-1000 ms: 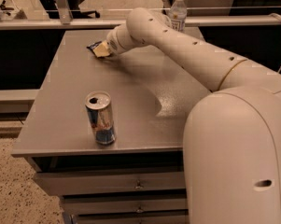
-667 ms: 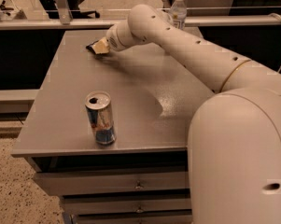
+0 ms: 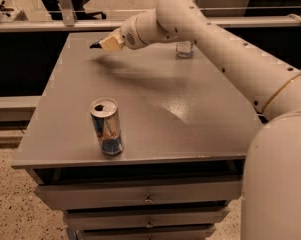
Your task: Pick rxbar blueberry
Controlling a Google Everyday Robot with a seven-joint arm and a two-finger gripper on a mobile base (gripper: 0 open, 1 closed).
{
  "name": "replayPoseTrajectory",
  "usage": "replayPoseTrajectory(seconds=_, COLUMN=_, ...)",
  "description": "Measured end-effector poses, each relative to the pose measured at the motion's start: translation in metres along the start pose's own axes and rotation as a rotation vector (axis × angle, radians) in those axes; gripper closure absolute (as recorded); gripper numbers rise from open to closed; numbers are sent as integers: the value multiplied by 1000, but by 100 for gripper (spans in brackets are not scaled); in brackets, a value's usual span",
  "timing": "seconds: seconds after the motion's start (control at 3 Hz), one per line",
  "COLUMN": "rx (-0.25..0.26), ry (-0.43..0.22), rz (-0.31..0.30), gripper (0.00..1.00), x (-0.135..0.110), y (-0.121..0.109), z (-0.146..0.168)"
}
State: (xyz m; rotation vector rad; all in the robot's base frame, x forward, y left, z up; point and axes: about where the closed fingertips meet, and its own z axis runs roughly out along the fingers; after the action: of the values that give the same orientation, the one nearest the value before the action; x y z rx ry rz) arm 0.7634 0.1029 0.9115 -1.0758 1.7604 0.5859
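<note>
My gripper point(image 3: 107, 43) hangs above the far left part of the grey table point(image 3: 200, 99), at the end of the white arm that reaches in from the right. It is shut on the rxbar blueberry point(image 3: 94, 45), of which only a thin dark sliver sticks out to the left of the cream fingers point(image 3: 113, 42). The bar is lifted off the table, and a blurred shadow lies on the top beneath it.
A silver-blue drink can point(image 3: 106, 126) stands upright near the table's front left. A clear white-capped bottle point(image 3: 184, 48) stands at the back, partly behind the arm. Drawers point(image 3: 147, 199) sit under the tabletop. A railing runs behind the table.
The gripper has risen from the tabletop at the far left with the dark bar in it. The can and bottle have not moved.
</note>
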Motion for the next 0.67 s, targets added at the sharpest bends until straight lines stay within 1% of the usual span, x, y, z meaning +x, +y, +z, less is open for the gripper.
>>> replayPoseTrajectory(seconds=0.33, rx=-90, ry=-77, rz=-39, gripper=100, x=-9, y=24, z=-42)
replayPoseTrajectory(seconds=0.67, rx=-201, ry=-190, rz=-103, gripper=100, x=-12, y=48, z=-95)
